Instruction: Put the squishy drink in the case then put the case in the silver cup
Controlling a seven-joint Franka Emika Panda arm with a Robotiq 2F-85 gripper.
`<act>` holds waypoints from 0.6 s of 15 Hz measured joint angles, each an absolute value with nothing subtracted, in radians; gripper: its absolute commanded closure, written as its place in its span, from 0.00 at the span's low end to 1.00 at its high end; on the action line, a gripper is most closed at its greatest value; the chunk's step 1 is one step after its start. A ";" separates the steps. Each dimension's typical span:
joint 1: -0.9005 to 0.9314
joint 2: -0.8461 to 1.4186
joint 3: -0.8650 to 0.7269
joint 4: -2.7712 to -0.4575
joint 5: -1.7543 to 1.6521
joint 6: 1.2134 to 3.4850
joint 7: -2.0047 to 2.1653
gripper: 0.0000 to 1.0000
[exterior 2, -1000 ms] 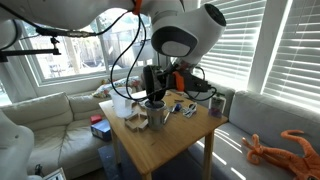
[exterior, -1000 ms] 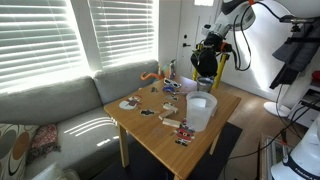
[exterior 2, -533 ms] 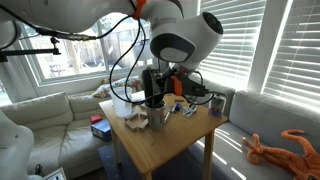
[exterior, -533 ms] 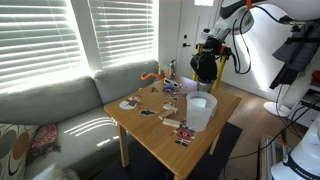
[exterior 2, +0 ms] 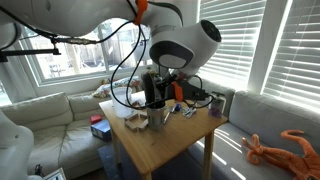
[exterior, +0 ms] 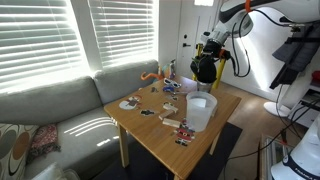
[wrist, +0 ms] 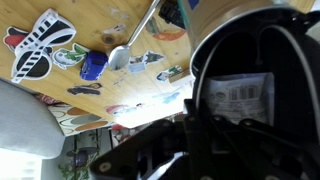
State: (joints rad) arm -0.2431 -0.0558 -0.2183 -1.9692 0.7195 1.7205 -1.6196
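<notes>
Right now everything turns on what sits under the arm. The silver cup (exterior 2: 157, 116) stands upright on the table (exterior: 160, 140), mouth up, almost straight below the fingers (exterior 2: 151, 93), which hang above it with the black case reaching down into its mouth. The way on looks to be down, with little sideways shift, though from this angle I cannot say how well the two line up front to back.

In the wrist view a big black shape, which I take to be the case (wrist: 228, 40), fills the right part of the frame close under the camera. A white barcode label (wrist: 240, 95) shows in it; whether the squishy drink is inside I cannot tell. The fingers are hard to pick out against that black, but they are pinching it.

The cup is small, round, grey and shiny, narrower than the white tub (exterior: 200, 112) standing near it. Its mouth looks tight for the case, so I would guess the lowering must be centred and upright, or the cup may tip.
</notes>
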 measured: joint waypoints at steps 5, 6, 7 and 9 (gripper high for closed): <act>-0.241 -0.060 -0.218 -1.979 0.723 1.746 -1.648 0.99; -0.239 -0.062 -0.218 -1.984 0.726 1.760 -1.649 0.99; -0.238 -0.065 -0.217 -1.989 0.731 1.774 -1.649 0.99; -0.233 -0.071 -0.217 -1.997 0.743 1.796 -1.649 0.99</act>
